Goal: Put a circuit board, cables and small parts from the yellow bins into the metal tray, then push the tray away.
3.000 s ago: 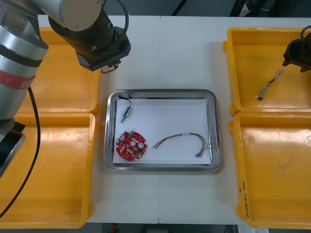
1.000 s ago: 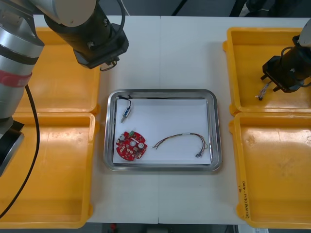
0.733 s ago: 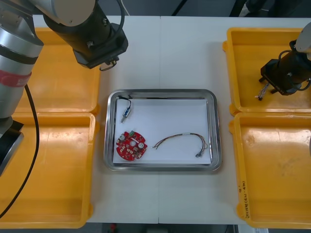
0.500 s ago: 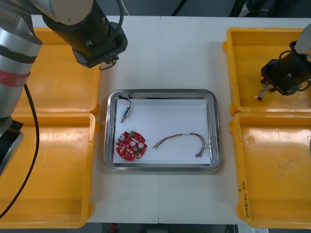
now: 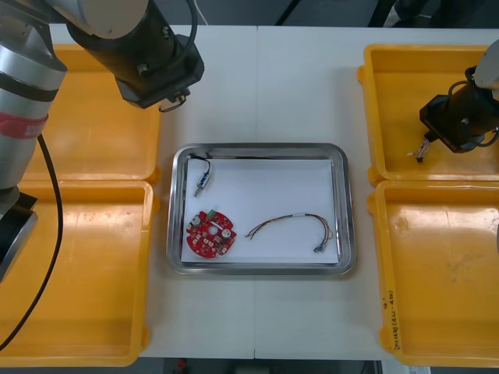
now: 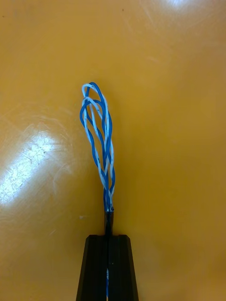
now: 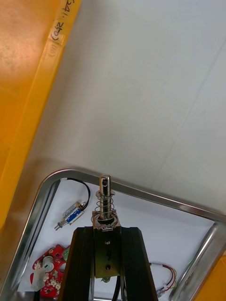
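Light desk (image 5: 265, 86): white-lined metal tray (image 5: 260, 147) between yellow bins (image 5: 101, 148).
Left gripper (image 7: 106, 231) pinches small metal part (image 7: 104, 200) beyond tray; right gripper (image 6: 108, 238) pinches twisted blue-white cable (image 6: 98, 136), far-right bin (image 5: 405, 74).

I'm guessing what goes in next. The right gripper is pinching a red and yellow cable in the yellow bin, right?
No. The right wrist view shows the right gripper pinching a twisted blue and white cable in the yellow bin. The red and yellow cable lies in the metal tray.
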Action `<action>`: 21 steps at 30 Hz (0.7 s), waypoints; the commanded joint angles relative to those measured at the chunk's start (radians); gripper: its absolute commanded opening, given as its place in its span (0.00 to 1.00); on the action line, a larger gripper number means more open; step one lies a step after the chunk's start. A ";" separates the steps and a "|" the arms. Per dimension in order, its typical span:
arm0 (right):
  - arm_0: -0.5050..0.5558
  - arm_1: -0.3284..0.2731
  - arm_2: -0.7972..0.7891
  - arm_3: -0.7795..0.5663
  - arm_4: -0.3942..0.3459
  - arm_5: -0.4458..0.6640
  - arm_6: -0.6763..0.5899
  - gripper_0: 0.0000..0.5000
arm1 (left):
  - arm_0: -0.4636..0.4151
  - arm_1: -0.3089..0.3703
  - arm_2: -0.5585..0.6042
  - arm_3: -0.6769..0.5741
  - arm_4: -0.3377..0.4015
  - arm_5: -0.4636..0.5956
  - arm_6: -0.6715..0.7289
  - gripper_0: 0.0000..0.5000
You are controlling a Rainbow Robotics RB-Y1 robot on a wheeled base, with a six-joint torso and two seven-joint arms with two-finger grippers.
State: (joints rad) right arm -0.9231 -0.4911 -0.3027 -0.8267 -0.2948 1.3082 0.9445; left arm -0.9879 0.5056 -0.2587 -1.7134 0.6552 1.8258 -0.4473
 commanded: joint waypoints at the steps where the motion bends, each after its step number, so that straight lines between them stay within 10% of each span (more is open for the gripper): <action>1: -0.014 -0.018 0.028 -0.020 -0.001 0.014 -0.003 0.00 | 0.002 0.034 0.033 -0.031 0.007 0.006 -0.033 0.00; 21: -0.026 -0.118 0.028 -0.520 -0.029 0.599 0.125 0.00 | 0.002 0.034 0.041 -0.029 0.007 0.006 -0.039 0.00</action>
State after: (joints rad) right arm -0.9258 -0.5554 -0.2905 -1.2549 -0.3113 1.8455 0.9869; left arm -0.9878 0.5066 -0.2470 -1.7134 0.6562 1.8258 -0.4474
